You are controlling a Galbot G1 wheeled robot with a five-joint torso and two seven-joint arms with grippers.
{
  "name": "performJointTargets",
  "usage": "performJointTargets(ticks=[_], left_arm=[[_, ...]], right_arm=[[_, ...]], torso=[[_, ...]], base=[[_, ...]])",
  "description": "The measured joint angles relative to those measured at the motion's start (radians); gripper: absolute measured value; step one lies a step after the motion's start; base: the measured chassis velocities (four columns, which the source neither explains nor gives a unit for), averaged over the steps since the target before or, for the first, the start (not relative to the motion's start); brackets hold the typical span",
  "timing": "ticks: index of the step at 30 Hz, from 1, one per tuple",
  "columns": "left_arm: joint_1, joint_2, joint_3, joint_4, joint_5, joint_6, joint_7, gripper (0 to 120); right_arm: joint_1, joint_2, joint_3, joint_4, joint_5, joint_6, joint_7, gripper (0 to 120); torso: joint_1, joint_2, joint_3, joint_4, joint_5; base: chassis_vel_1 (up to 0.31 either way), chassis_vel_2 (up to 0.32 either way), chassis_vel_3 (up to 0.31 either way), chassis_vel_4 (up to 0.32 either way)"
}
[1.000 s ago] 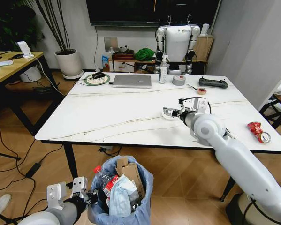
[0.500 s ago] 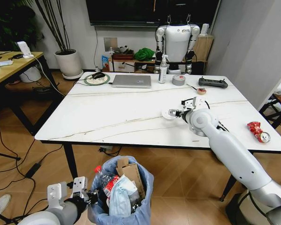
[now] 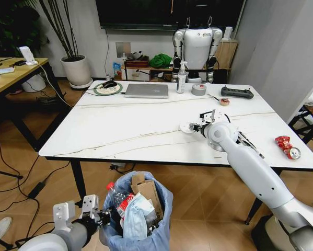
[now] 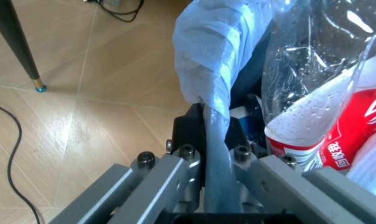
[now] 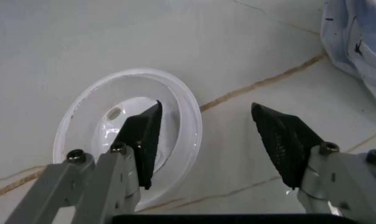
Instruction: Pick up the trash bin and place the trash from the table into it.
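Right claw [image 5: 206,140] gaping over 1 white lid [image 5: 128,135] on the table [image 3: 119,130]; left claw [image 4: 206,158] pinching 1 trash bin [image 3: 140,219] rim.

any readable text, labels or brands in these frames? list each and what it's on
Red label of the crushed bottle in the trash bin: white Chinese characters and part of a white logo letter, too cropped and tilted to read.
Crushed red can on the table: print too small to read.
Nothing else legible.

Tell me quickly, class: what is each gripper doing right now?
Left gripper: shut on the trash bin bag rim, below the table edge.
Right gripper: open over a white plastic lid.
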Motion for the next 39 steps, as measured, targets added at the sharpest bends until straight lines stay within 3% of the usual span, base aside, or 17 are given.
performJointTargets(ticks=[3, 8, 15, 31, 36, 39], left_arm=[[-0.001, 0.001, 0.000, 0.000, -0.001, 0.000, 0.001, 0], [-0.014, 0.005, 0.000, 0.000, -0.010, 0.000, 0.003, 0], [-0.019, 0.007, -0.002, 0.000, -0.014, 0.000, 0.003, 0], [-0.019, 0.004, -0.002, 0.000, -0.012, 0.000, 0.004, 0], [-0.020, 0.004, -0.002, 0.000, -0.012, 0.000, 0.004, 0], [-0.024, 0.000, 0.001, 0.000, -0.012, 0.000, 0.004, 0]], right_arm=[[0.000, 0.000, -0.001, -0.002, -0.007, 0.003, -0.001, 47], [-0.002, -0.003, -0.016, -0.004, -0.040, 0.013, -0.005, 22], [-0.008, -0.005, -0.034, -0.004, -0.114, 0.032, -0.028, 1], [-0.024, -0.021, -0.032, 0.043, -0.153, 0.052, -0.027, 0], [-0.048, -0.053, -0.001, 0.165, -0.150, 0.069, -0.056, 0], [-0.085, -0.092, 0.021, 0.294, -0.183, 0.102, -0.138, 0]], torso=[[0.000, 0.000, 0.000, 0.0000, 0.0000], [0.000, 0.000, 0.000, 0.0002, 0.0002], [0.000, 0.000, 0.000, 0.0004, 0.0005], [0.000, 0.000, 0.001, 0.0002, 0.0008], [0.000, 0.000, 0.001, 0.0002, 0.0003], [0.000, 0.000, 0.000, 0.0002, 0.0004]], base=[[0.000, 0.000, 0.000, 0.000], [0.000, 0.000, 0.000, 0.000], [0.000, 0.000, 0.000, 0.000], [0.000, 0.000, 0.000, 0.000], [0.000, 0.000, 0.000, 0.000], [0.000, 0.000, 0.000, 0.000]])
